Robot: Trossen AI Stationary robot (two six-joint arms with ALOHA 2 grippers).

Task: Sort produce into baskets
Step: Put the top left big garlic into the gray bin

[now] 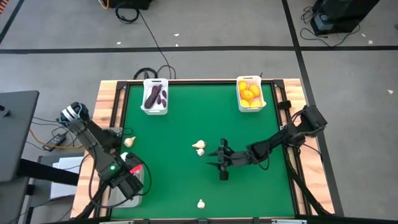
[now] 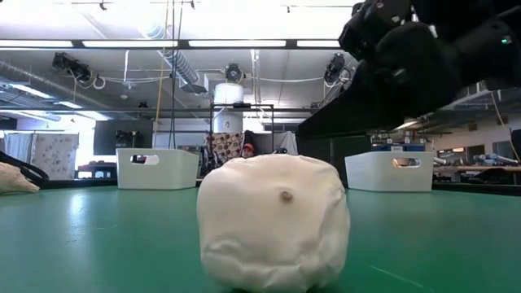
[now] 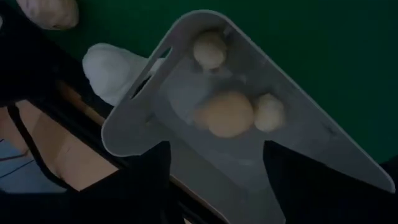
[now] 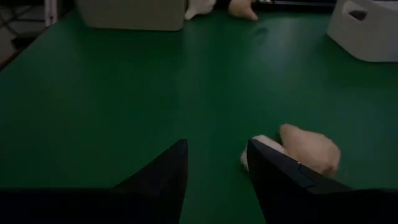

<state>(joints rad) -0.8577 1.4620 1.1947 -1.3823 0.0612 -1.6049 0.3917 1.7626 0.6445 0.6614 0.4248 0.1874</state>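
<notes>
Partly hidden garlic [image 4: 308, 149] behind right gripper [image 4: 216, 163]

A big whitish garlic bulb [image 2: 274, 221] sits right up close on the green counter [image 2: 98, 244]. Far behind it stand two white baskets, one [image 2: 157, 168] to its left, one [image 2: 390, 171] to its right. A dark arm [image 2: 423, 57] hangs above the right one.

Eggplants [image 1: 155, 96] left basket [image 1: 144, 107], citrus [image 1: 249, 93] right basket [image 1: 260, 104].
</notes>
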